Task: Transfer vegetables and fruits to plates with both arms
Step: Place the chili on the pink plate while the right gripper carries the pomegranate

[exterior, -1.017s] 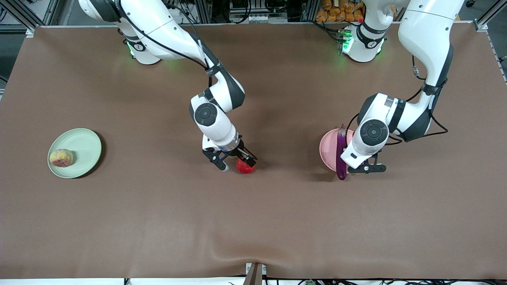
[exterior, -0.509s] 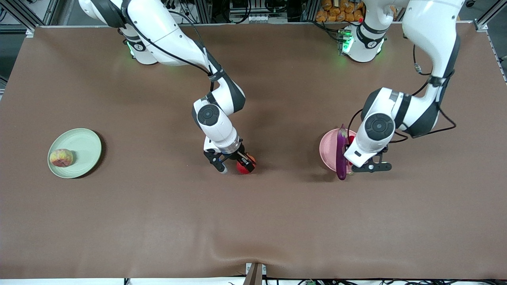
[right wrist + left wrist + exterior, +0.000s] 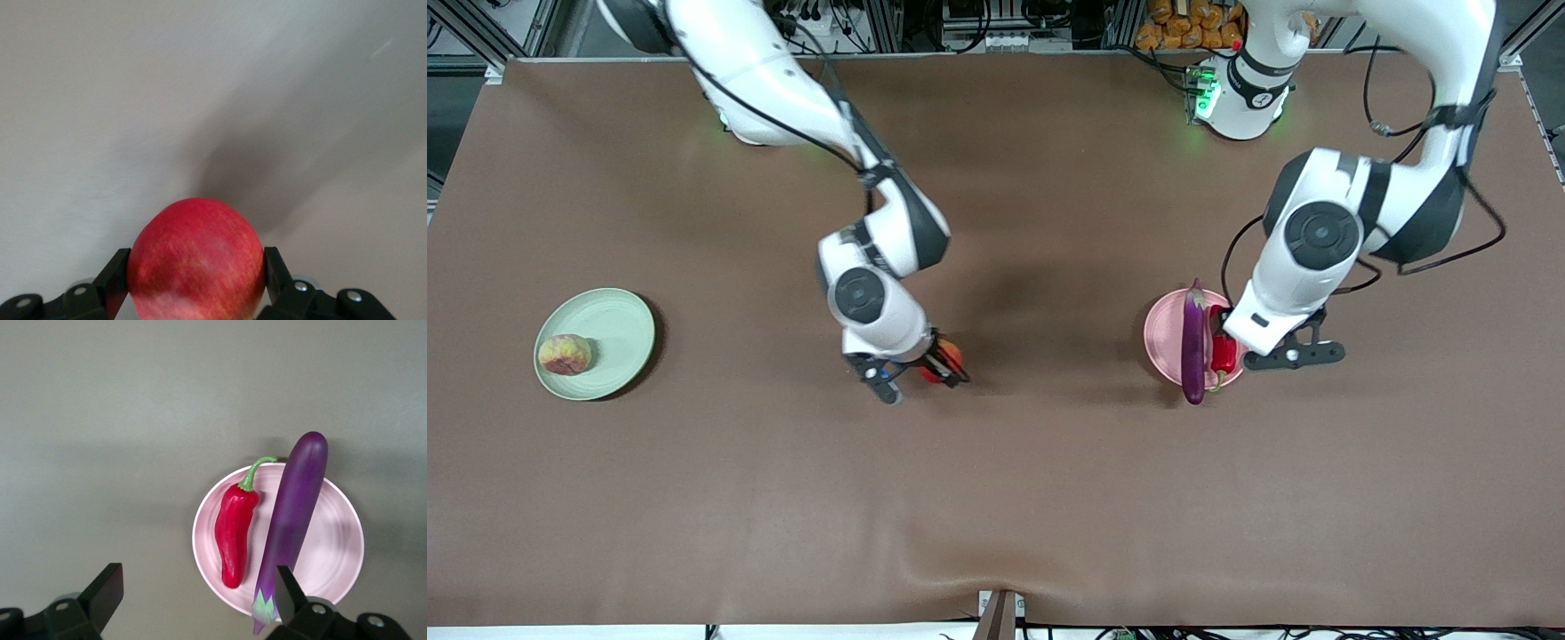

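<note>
Your right gripper (image 3: 914, 378) clamps the red apple (image 3: 195, 260) at frame centre, above the table (image 3: 996, 498). Your left gripper (image 3: 197, 607) hangs wide open over the pink plate (image 3: 333, 540), centre-right, holding eggplant (image 3: 293, 520) and chili (image 3: 235, 537). The peach (image 3: 564, 354) sits on the green plate (image 3: 618, 324), far left.

My right gripper (image 3: 916, 372) hangs over the middle of the table, wrist bent downward, fingers (image 3: 115, 280) clamped on both sides of the red apple (image 3: 197, 260) — lifted. My left gripper (image 3: 1282, 348) hovers with its fingers (image 3: 107, 587) spread wide, empty.
</note>
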Robot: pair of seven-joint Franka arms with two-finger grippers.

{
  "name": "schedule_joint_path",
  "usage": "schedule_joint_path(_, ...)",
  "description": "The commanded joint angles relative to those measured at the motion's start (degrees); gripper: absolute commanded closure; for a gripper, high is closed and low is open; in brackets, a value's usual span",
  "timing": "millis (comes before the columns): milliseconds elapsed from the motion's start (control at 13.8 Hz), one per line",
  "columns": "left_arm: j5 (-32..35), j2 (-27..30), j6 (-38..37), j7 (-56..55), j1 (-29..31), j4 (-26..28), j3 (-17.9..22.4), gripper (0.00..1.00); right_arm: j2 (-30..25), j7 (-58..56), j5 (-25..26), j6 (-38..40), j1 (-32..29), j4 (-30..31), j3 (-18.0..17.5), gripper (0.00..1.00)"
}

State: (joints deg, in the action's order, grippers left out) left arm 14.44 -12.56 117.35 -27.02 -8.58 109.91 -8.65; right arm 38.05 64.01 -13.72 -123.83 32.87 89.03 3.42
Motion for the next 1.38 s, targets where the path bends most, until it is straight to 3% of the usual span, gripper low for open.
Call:
schedule_joint_path(0,-3.5,4.9,-5.1,5.7,2.2,-1.1,-0.3,0.0,-8.4,-12.1,1.1,13.2,-7.0,3.7,-0.8,1.0)
schedule_joint_path(145,-5.0,6.0,-9.3,10.5,5.0,-3.6,-0.3,0.0,-13.0,-21.6,1.4,18.5,-12.4,8.0,-0.7,1.0)
schedule_joint_path(436,-7.2,10.6,-15.0,22.8,9.4,-4.9,0.9,0.0,-21.1,-45.5,3.4,20.7,-25.8,18.0,-0.4,1.0)
schedule_joint_path(581,-8.5,13.1,-16.9,24.2,7.7,-5.2,4.8,0.0,-21.2,-55.7,11.2,22.3,-32.1,18.3,0.6,1.0)
schedule_joint_path(799,-9.6,13.5,-21.7,23.9,4.3,-11.4,7.9,0.0,-20.0,-72.8,12.0,21.3,-42.2,17.5,0.6,1.0)
schedule_joint_path(945,-12.4,11.5,-28.8,23.9,3.9,-19.2,8.1,0.0,-18.7,-74.8,12.1,20.5,-44.3,16.9,0.7,1.0)
schedule_joint_path(1017,-12.3,11.8,-30.8,24.0,3.2,-20.5,8.1,0.0,-17.4,-75.3,12.2,19.6,-45.2,16.2,0.7,1.0)
schedule_joint_path(1163,-12.9,12.0,-34.8,24.2,3.0,-23.3,7.9,0.0,-15.0,-80.0,12.2,19.5,-47.1,13.8,0.7,0.79)
schedule_joint_path(1235,-12.9,11.9,-37.0,24.2,3.0,-25.3,7.9,0.0,-13.7,-81.7,12.2,19.5,-48.0,13.0,0.7,0.24)
schedule_joint_path(1308,-12.7,12.0,-38.4,25.0,3.3,-25.6,7.9,0.0,-12.9,-82.4,12.0,19.8,-48.9,12.1,0.6,0.0)
